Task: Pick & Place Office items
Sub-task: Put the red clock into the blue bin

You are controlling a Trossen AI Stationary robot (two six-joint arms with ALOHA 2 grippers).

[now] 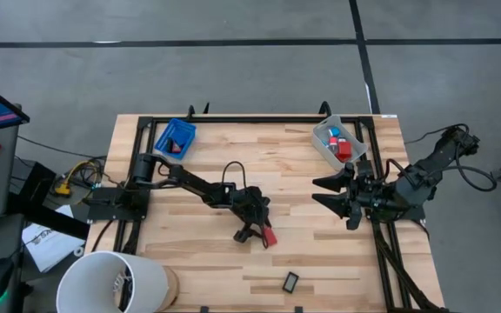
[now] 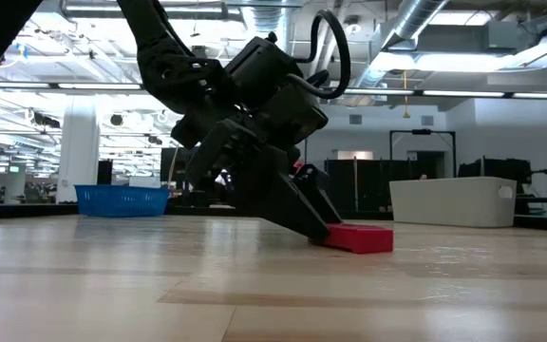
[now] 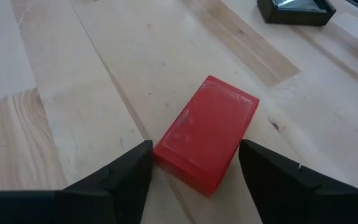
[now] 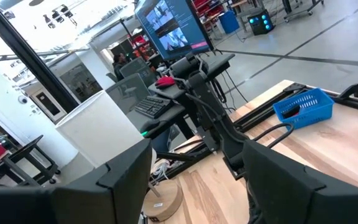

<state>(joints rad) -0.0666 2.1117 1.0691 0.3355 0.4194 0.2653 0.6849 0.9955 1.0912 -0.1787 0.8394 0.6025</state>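
A red block [image 3: 207, 130] lies flat on the wooden table, right of centre toward the near edge [image 1: 269, 236]. My left gripper [image 3: 194, 149] is open and tipped down over it [image 2: 316, 223], one finger on each side of the block's nearer end. A black rectangle with a light face [image 1: 290, 281] lies closer to the near edge, also seen past the block [image 3: 297, 9]. My right gripper [image 1: 320, 191] is open and holds nothing; it waits at the table's right side, by the clear bin. My left gripper comes slanting down from the table's left, with its fingers [image 3: 135, 165] alongside the two long sides of the red block's end [image 3: 166, 155]. I cannot tell whether they touch it. The block rests flat on the table.
A blue tray [image 1: 174, 137] with small pieces sits at the far left corner. The clear bin [image 1: 337, 143] at the far right holds red, blue and white pieces. A white bucket [image 1: 111, 283] stands off the near left corner. Bare wood lies between block and bin.
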